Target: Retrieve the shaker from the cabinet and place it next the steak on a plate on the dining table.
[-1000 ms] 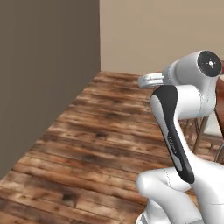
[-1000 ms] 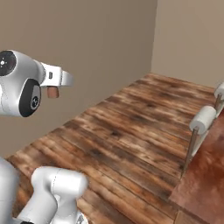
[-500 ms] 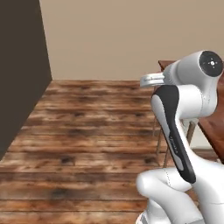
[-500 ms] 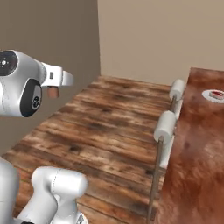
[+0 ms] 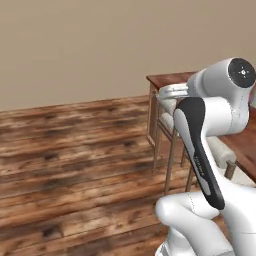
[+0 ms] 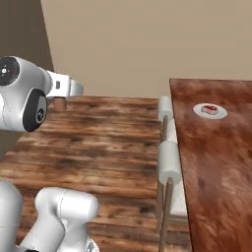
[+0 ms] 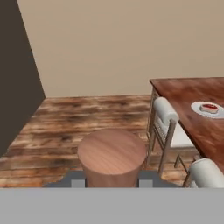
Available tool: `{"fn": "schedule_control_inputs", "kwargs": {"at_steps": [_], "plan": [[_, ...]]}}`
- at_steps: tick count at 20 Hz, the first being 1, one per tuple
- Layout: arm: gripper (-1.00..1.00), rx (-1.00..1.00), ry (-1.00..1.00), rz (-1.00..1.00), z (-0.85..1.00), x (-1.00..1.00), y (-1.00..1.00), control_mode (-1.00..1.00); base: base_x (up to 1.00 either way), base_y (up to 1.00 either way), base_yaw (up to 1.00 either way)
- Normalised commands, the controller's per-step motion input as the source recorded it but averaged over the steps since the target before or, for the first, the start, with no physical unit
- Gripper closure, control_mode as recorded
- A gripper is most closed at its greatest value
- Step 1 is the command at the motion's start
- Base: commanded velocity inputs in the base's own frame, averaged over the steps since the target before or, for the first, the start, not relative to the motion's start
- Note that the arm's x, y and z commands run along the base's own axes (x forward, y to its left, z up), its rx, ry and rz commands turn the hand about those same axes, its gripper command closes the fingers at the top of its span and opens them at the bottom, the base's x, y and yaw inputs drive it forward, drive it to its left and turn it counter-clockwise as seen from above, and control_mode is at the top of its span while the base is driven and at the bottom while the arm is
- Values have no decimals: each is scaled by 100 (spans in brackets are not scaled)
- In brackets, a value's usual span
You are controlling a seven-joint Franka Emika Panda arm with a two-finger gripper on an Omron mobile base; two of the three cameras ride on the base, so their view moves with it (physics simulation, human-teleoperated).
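My gripper [image 7: 111,180] is shut on the shaker [image 7: 112,156], a brown wooden cylinder whose round end faces the hand camera. From the right base camera the shaker [image 6: 60,104] pokes out below the gripper [image 6: 63,100], which is held high over the floor. The dining table [image 6: 211,152] with its dark reddish top stands to the right. On it lies the white plate [image 6: 199,111] with the small red steak [image 6: 210,108]. The hand camera has the plate [image 7: 197,107] and steak [image 7: 210,107] far right on the table [image 7: 179,94]. The cabinet is out of view.
Two chairs with white padded backs [image 6: 169,162] [image 7: 167,114] stand along the table's near side, between me and the plate. A wooden plank floor [image 5: 75,150] spreads to the left. A dark wall panel [image 7: 15,78] rises at the left, a beige wall behind.
The whole scene has swung sideways as the base turned: the dark wall slid left and the dining table, chairs and plate came closer into view. The gripper holds the shaker as before.
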Motion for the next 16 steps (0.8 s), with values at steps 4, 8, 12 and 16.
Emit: {"fn": "schedule_control_inputs", "kwargs": {"at_steps": [4,8,12,16], "plan": [[100,0,0,0,0,0,0,100,93,43,-48],[100,0,0,0,0,0,0,100,89,34,-49],[100,0,0,0,0,0,0,100,80,28,-49],[100,0,0,0,0,0,0,100,67,24,-50]]}}
